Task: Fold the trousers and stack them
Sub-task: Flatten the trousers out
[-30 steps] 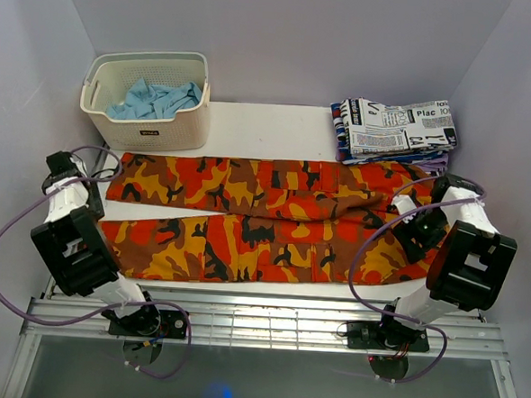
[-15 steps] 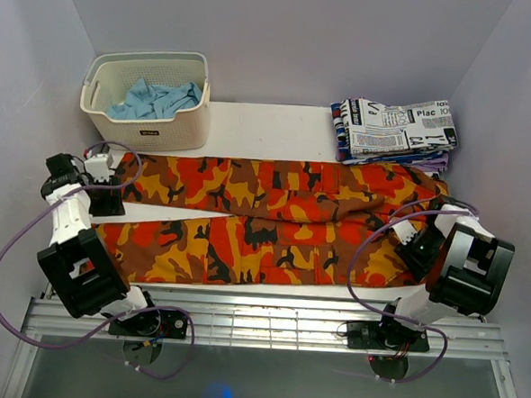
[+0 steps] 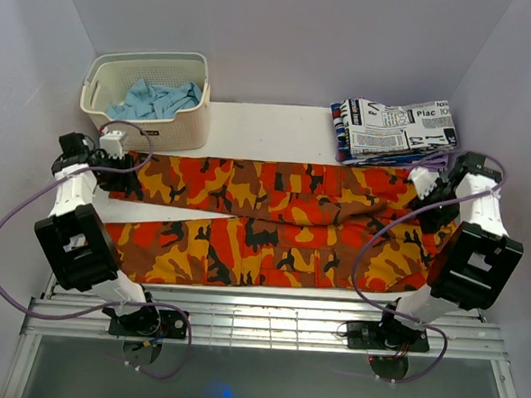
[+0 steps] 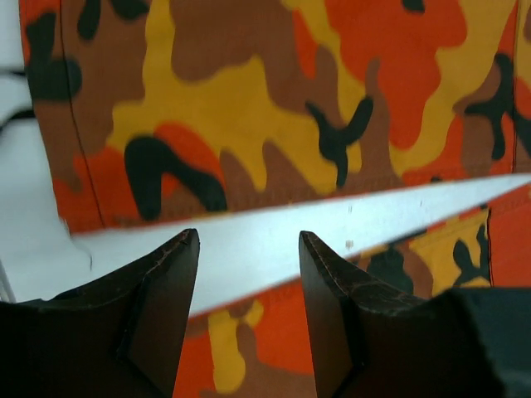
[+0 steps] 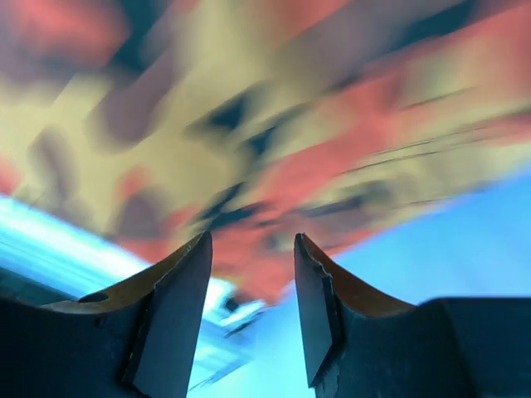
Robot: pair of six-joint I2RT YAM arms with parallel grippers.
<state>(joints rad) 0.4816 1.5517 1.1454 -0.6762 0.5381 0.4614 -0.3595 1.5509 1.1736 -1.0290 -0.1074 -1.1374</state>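
Orange, red and black camouflage trousers (image 3: 273, 218) lie flat across the table, waist to the right, both legs running left with a white strip of table between them. My left gripper (image 3: 119, 165) is open and empty above the far leg's cuff. In the left wrist view it (image 4: 249, 240) hangs over the white strip, with the far leg (image 4: 249, 108) ahead. My right gripper (image 3: 425, 198) is open and empty above the waist, about midway between its corners. The right wrist view is blurred; the gripper (image 5: 251, 240) is near the fabric's edge (image 5: 249, 124).
A stack of folded printed trousers (image 3: 396, 128) lies at the back right, close to my right gripper. A cream basket (image 3: 103, 121) holding a blue garment (image 3: 154, 97) stands at the back left, just beyond my left gripper. Walls close both sides.
My left gripper moved away and right, from the table's left edge to the far leg's cuff. My right gripper moved up and a little away, still over the waist.
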